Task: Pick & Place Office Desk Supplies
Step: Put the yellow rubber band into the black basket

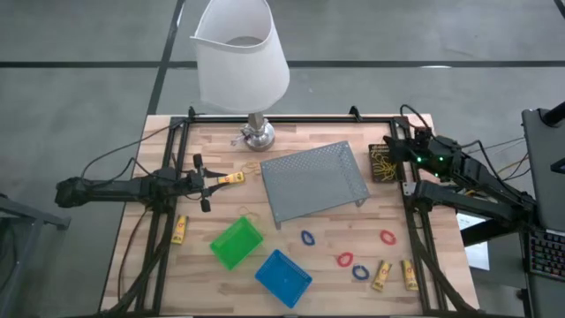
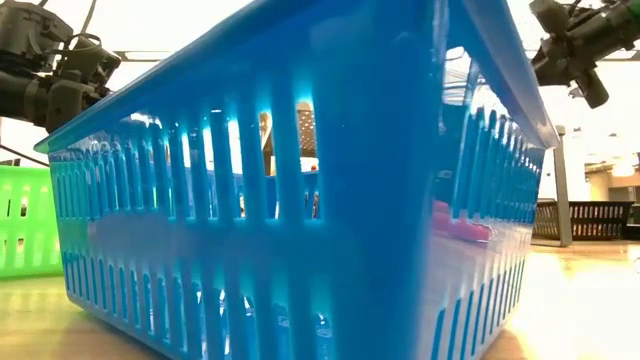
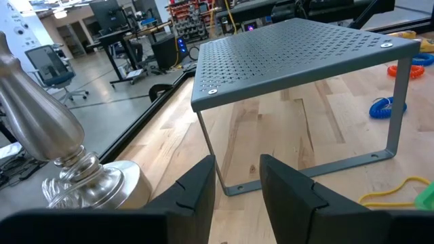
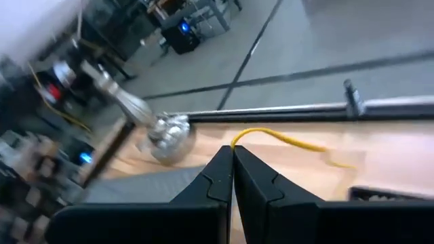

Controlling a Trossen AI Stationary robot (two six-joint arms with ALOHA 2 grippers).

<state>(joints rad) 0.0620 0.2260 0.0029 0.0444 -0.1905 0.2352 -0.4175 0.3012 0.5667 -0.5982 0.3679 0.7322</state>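
The blue bin (image 2: 300, 190) fills the low view, hiding the table. Left gripper (image 1: 208, 182) is part open and empty, near a yellow stick (image 1: 232, 178) lying left-to-right (right gripper (image 4: 232, 177) closed, empty).

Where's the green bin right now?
In the high view, the green bin sits on the table's left-front part, next to the blue bin and just in front of the grey mesh tray.
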